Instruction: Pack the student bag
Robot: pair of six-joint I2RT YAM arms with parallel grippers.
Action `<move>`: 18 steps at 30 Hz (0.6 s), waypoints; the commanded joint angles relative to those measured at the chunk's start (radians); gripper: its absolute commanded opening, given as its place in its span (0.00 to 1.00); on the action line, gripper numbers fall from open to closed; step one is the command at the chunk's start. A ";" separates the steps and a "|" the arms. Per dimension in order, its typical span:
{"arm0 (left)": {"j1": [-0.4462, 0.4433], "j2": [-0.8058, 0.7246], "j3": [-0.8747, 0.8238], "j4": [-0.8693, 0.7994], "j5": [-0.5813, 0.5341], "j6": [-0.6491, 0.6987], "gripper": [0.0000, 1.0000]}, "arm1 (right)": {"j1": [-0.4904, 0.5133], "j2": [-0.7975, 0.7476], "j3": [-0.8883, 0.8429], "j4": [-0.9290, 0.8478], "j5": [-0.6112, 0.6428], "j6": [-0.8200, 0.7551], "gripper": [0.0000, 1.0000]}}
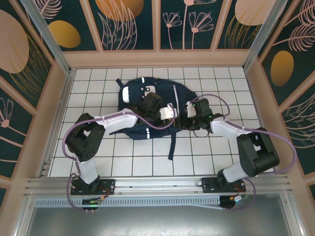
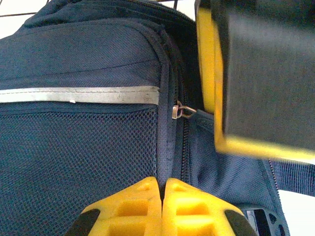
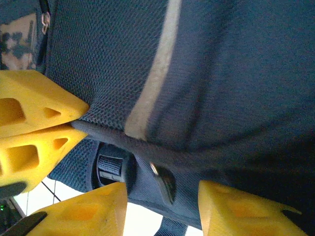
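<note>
The student bag [image 1: 170,96] lies flat at ctr of table [image 1: 98,152]. Soft, limp fabric, sags if lifted, so grip seams, not panels. Left gripper [image 2: 161,189] is clamped on the zip-side seam. Right gripper [image 3: 162,196] is part-open, straddling zip pull [image 3: 162,179]; likely best pinch pt.

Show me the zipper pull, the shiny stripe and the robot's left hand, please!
zipper pull [image 2: 183,111], left wrist view, on its metal ring.
shiny stripe [image 2: 78,95], left wrist view, middle of the grey band.
left hand [image 2: 161,185], left wrist view, where its fingertips pinch a seam of the student bag [image 2: 74,54].
</note>
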 commanded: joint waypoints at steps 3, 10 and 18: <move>-0.005 -0.053 -0.010 0.060 0.113 -0.063 0.00 | 0.080 0.015 0.026 0.097 0.212 0.085 0.34; 0.028 -0.083 -0.047 0.029 0.040 -0.032 0.00 | 0.090 -0.035 0.046 -0.009 0.353 0.066 0.00; 0.087 -0.188 -0.172 -0.026 -0.015 0.087 0.00 | -0.088 -0.105 0.041 -0.131 0.388 -0.051 0.00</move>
